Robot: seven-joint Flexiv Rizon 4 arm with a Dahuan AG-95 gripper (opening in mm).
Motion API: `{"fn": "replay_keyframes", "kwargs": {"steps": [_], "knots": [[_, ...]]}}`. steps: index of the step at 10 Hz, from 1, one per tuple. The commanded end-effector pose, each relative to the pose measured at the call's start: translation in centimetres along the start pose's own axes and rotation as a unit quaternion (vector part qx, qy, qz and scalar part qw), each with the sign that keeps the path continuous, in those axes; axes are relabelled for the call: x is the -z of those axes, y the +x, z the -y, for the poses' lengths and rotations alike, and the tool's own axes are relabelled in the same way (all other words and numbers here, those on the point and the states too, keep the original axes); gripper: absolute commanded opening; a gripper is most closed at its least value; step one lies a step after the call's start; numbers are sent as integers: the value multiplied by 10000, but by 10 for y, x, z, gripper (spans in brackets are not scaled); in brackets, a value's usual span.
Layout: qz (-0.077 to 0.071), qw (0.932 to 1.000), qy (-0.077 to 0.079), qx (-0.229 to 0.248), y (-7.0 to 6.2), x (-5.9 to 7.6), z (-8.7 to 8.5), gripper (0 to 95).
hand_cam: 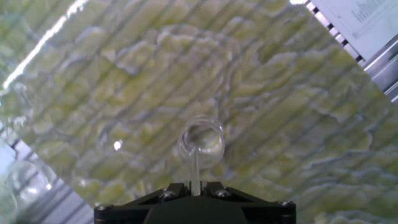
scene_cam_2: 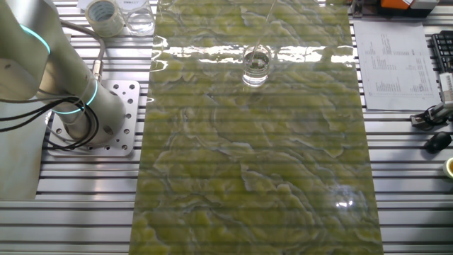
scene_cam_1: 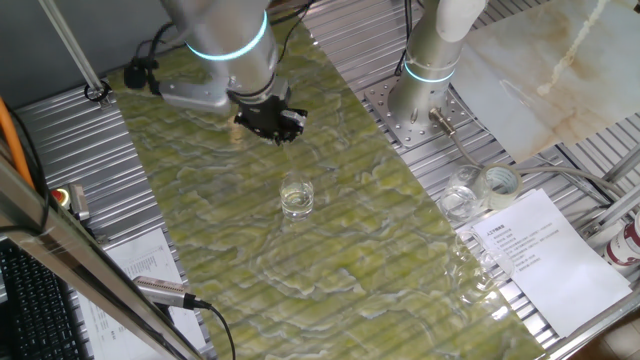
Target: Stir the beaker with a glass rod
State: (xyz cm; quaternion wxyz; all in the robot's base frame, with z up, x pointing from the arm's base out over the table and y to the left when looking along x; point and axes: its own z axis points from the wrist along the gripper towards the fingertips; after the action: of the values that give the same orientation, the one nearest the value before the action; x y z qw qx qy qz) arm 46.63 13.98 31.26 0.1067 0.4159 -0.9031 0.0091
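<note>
The beaker [scene_cam_1: 297, 196] is a small clear glass cylinder standing on the green marbled mat [scene_cam_1: 330, 260]. It also shows in the other fixed view [scene_cam_2: 256, 65] and in the hand view [hand_cam: 201, 140]. My gripper [scene_cam_1: 272, 122] hangs above and behind the beaker. In the hand view its jaws [hand_cam: 194, 185] are shut on the glass rod [hand_cam: 194, 167], a thin clear stick. The rod runs from the jaws to the beaker's mouth, and its tip seems to be inside the rim. In the other fixed view the rod [scene_cam_2: 265, 28] is a faint slanted line above the beaker.
A translucent tape roll [scene_cam_1: 498, 182] and other clear glass vessels [scene_cam_1: 460, 202] stand at the mat's right edge beside a printed sheet [scene_cam_1: 535, 255]. The arm's base [scene_cam_1: 425, 85] is bolted behind them. A keyboard [scene_cam_1: 30, 300] lies at the lower left.
</note>
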Motion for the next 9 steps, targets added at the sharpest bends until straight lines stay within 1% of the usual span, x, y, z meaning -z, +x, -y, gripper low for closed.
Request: {"fn": "replay_keyframes", "kwargs": {"steps": [1, 2, 4, 5, 6, 7, 8, 9], "knots": [[908, 9954, 296, 41, 0, 0, 1, 0], [1007, 9946, 240, 5, 0, 1, 1, 0], [1135, 9934, 124, -68, -1, 2, 1, 0], [1178, 9930, 81, -80, -2, 3, 1, 0], [1174, 9930, 5, -161, -3, 4, 1, 0], [1073, 9939, -133, -234, -3, 3, 1, 0], [942, 9951, -217, -221, -3, 3, 2, 0], [751, 9965, -298, -207, -3, 2, 2, 0]]}}
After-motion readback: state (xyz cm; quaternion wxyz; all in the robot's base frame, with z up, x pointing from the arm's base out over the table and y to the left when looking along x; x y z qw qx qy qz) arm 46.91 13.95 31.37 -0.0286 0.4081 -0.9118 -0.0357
